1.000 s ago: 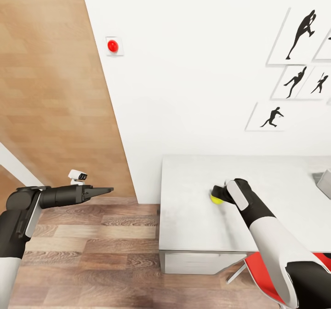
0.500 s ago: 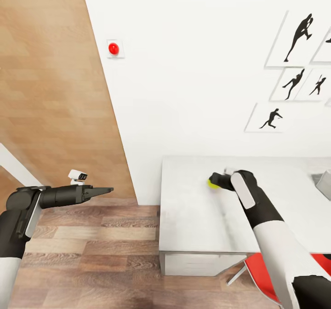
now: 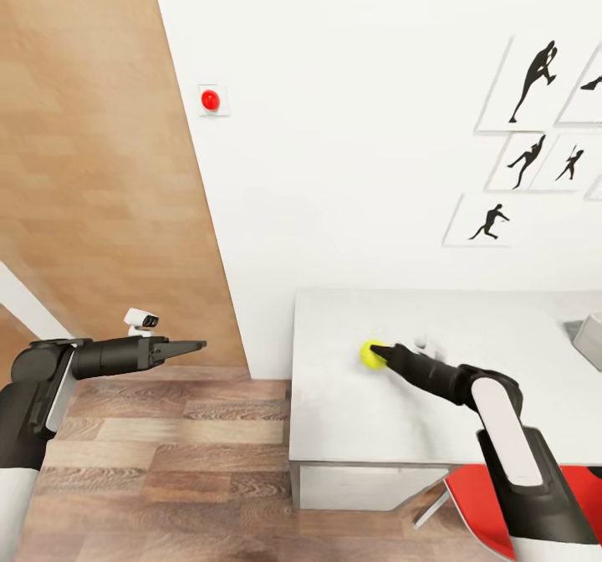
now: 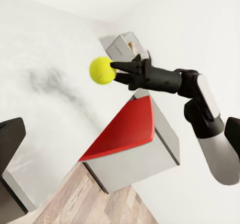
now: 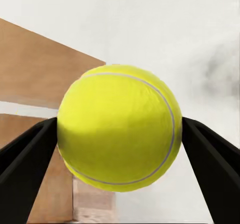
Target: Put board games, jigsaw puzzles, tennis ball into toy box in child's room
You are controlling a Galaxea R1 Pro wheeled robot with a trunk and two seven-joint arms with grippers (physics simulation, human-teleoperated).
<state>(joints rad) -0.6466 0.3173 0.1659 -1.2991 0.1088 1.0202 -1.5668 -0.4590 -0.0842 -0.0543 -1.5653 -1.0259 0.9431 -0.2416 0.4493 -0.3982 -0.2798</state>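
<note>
Right gripper (image 3: pixel 375 351): your fingers clamp the tennis ball (image 3: pixel 370 354) above the table (image 3: pixel 351 416).
Left gripper (image 3: pixel 199 345): fingers together, empty, over open floor.

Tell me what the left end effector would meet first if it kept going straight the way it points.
Probably the table's end: the left end effector points toward it over the floor. Depth is unclear.

The pale mottled table (image 3: pixel 351 411) fills the lower right of the head view, standing on the wood-plank floor (image 3: pixel 167 462), with the grey toy box (image 3: pixel 589 338) resting at its right edge.
</note>
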